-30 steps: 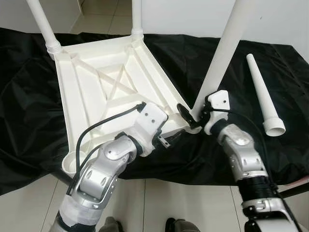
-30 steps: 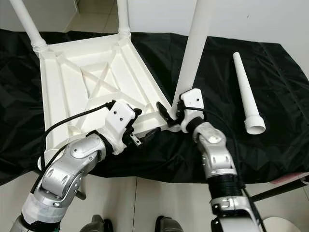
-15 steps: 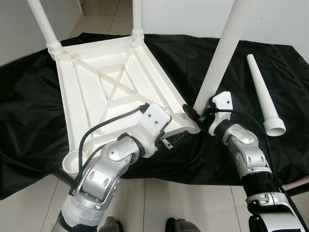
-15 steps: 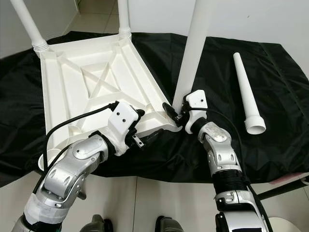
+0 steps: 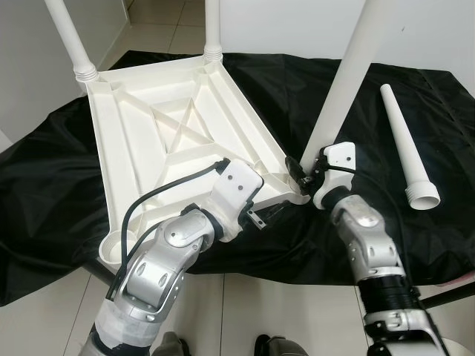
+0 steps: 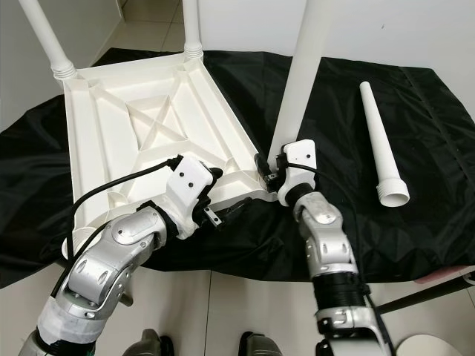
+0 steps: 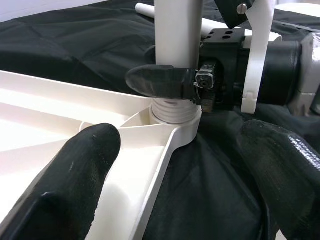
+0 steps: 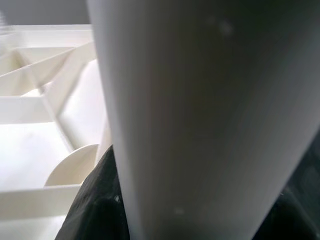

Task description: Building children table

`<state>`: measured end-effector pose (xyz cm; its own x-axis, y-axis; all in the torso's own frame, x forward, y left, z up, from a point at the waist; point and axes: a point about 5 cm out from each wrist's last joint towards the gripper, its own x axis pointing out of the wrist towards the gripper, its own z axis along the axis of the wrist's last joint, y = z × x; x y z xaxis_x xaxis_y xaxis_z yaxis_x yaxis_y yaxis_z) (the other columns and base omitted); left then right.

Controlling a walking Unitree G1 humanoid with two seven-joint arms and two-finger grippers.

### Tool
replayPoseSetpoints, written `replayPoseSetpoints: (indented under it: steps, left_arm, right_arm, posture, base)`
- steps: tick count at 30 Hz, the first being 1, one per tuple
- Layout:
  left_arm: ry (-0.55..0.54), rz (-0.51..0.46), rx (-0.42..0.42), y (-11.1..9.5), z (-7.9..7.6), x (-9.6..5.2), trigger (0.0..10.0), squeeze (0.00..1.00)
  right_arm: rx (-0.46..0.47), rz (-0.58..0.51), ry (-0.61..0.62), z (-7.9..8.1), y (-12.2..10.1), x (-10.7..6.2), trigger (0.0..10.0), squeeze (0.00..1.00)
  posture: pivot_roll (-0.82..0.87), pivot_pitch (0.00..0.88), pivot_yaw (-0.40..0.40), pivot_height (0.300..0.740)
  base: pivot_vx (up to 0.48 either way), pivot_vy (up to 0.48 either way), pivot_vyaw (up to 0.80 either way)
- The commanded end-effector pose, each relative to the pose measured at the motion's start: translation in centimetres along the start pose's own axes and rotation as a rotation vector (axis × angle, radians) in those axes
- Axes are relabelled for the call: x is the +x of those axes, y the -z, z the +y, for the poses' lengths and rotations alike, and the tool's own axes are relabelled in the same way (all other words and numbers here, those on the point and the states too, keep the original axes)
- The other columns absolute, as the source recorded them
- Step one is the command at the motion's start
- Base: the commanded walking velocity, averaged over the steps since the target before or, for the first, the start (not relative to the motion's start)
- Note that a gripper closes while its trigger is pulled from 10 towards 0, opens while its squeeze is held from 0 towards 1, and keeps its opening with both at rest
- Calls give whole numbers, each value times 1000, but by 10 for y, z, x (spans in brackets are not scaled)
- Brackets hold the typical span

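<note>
A white plastic table top (image 5: 148, 141) lies upside down on a black cloth. Two legs (image 5: 68, 41) (image 5: 211, 26) stand in its far corners. A third leg (image 5: 345, 81) stands tilted in the near right corner socket, and my right gripper (image 5: 300, 172) is shut on its base. The right wrist view looks up along that leg (image 8: 200, 100), with my dark fingers (image 8: 95, 200) on either side. My left gripper (image 5: 266, 215) is open at the table's near rim, one finger over the inside and one over the cloth (image 7: 180, 145). A fourth leg (image 5: 404, 144) lies loose on the cloth at the right.
The near left corner socket (image 5: 115, 248) holds no leg. The black cloth (image 5: 44, 170) hangs over the support's front edge above a tiled floor (image 5: 245, 311). A white wall stands behind.
The view has shifted slightly. My right forearm has swung in to the left under the leg while its gripper stayed on the leg's base. The left gripper has hardly moved.
</note>
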<state>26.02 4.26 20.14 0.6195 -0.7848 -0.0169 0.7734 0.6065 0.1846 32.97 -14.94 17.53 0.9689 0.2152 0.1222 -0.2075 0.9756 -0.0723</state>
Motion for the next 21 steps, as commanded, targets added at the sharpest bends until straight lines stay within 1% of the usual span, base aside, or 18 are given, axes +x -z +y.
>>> replayPoseSetpoints:
  steps: [1,2,3,5,6,7,9,10,12,15,21]
  left_arm:
    - [-30,-6,8,-1,0,-2,10000,0]
    - [-30,-6,8,-1,0,-2,10000,0]
    - [-31,-5,8,-1,0,-2,10000,0]
    - [-31,-5,8,-1,0,-2,10000,0]
    - [-32,-4,9,0,0,-2,10000,0]
    - [-35,-3,7,-1,1,-3,10000,0]
    - [-35,-3,7,-1,1,-3,10000,0]
    - [-37,-3,5,-1,2,-3,10000,0]
    - [-38,-2,6,-1,2,-4,10000,0]
    - [-37,-2,11,-1,1,-4,10000,0]
    - [-39,0,12,-1,2,-5,10000,0]
  right_arm:
    - [-2,95,98,-2,17,-8,10000,0]
    - [-2,95,98,-2,17,-8,10000,0]
    - [1,108,178,2,20,-10,10000,0]
    - [1,108,178,2,20,-10,10000,0]
    - [-4,113,260,8,20,-13,10000,0]
    - [25,106,316,17,18,-15,10000,0]
    - [25,106,316,17,18,-15,10000,0]
    - [39,93,337,23,16,-16,10000,0]
    - [48,47,302,29,7,-15,10000,0]
    - [62,20,286,28,3,-15,10000,0]
    - [68,14,283,28,2,-17,10000,0]
  posture:
    - [-71,144,-12,740]
    - [-71,144,-12,740]
    - [-70,146,-13,740]
    - [-70,146,-13,740]
    - [-65,150,-12,740]
    - [-60,152,-13,740]
    - [-60,152,-13,740]
    - [-59,153,-12,740]
    - [-56,154,-9,740]
    - [-54,152,-11,740]
    - [-49,148,-10,740]
  base:
    - [0,0,0]
    - [0,0,0]
    - [0,0,0]
    - [0,0,0]
    - [0,0,0]
    - [0,0,0]
    - [0,0,0]
    - [0,0,0]
    - [0,0,0]
    - [0,0,0]
    - [0,0,0]
